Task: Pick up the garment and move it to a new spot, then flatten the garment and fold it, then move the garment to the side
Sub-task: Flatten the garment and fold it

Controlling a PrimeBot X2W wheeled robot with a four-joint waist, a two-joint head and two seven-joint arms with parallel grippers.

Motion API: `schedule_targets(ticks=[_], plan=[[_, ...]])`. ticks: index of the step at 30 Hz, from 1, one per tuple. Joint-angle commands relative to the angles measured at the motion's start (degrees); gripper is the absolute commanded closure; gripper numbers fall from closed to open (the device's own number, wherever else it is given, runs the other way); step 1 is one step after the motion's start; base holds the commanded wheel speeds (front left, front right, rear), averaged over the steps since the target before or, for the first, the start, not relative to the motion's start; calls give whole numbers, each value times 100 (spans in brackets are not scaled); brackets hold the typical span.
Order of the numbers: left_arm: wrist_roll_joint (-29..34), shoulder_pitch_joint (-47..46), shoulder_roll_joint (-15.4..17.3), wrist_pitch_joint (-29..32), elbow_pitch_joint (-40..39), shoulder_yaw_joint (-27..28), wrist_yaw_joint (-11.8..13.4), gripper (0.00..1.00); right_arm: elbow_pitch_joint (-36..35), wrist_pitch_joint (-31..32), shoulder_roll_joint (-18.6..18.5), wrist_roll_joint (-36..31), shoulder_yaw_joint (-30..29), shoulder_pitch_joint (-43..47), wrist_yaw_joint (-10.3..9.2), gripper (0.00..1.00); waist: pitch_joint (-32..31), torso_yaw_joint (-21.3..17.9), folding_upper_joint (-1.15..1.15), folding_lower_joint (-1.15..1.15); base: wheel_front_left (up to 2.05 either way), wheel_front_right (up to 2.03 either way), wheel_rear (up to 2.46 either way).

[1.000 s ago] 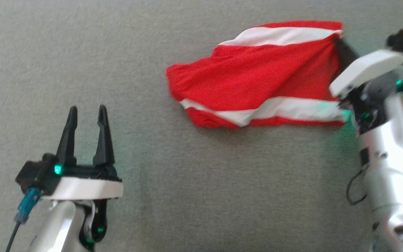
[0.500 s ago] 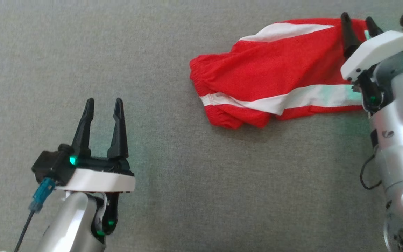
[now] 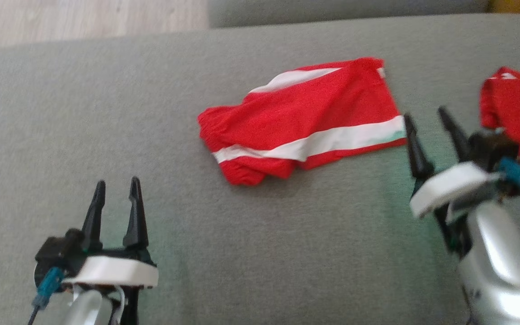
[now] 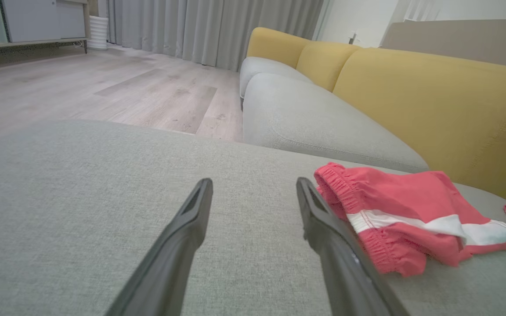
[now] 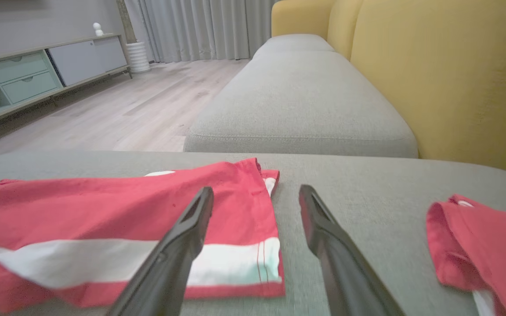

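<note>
Left gripper (image 3: 118, 181): fingers spread wide, nothing held, grey cushion (image 3: 260, 253) seen between them. Right gripper (image 3: 424, 113): fingers spread wide, nothing held. Garment (image 3: 305, 122), red with white stripes, seen folded on cushion, just beside right gripper's left fingertip. Second red cloth (image 3: 517, 108) seen beyond its right finger.

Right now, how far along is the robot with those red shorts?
Done, it seems: the red shorts lie doubled over, slightly rumpled, on the grey cushion. In hand: nothing; left pincer and right pincer stand open and empty. Left, probably: smoothing them and shifting them aside.
</note>
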Motion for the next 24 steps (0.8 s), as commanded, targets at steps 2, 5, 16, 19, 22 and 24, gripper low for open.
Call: schedule_targets(ticks=[2, 5, 16, 19, 22, 24], plan=[[96, 37, 109, -54, -103, 316, 15, 0, -663, -99, 90, -92, 135, 457, -4, 0, -400, -331, 0, 2, 0, 0, 0], [146, 215, 63, -54, -73, 385, 49, 0, -1232, -87, 176, -160, 49, 1010, -4, 0, -585, -396, 0, 2, 0, 0, 0], [186, 581, 17, -54, -50, 517, 52, 0, -2398, 545, 431, -265, -353, 1990, -4, 0, -780, -468, 0, 2, 0, 0, 0], [195, 564, 9, -54, -49, 529, 48, 0, -2573, 639, 462, -283, -390, 2049, -4, 0, -737, -466, 0, 2, 0, 0, 0], [211, 524, -7, -53, -32, 515, 49, 0, -2675, 720, 492, -288, -443, 2076, -4, 0, -687, -454, 0, 2, 0, 0, 0], [246, 456, 4, -1, 20, 441, 19, 0, -2713, 763, 506, -289, -468, 2090, -4, 0, -651, -424, 0, 2, 0, 0, 0]])
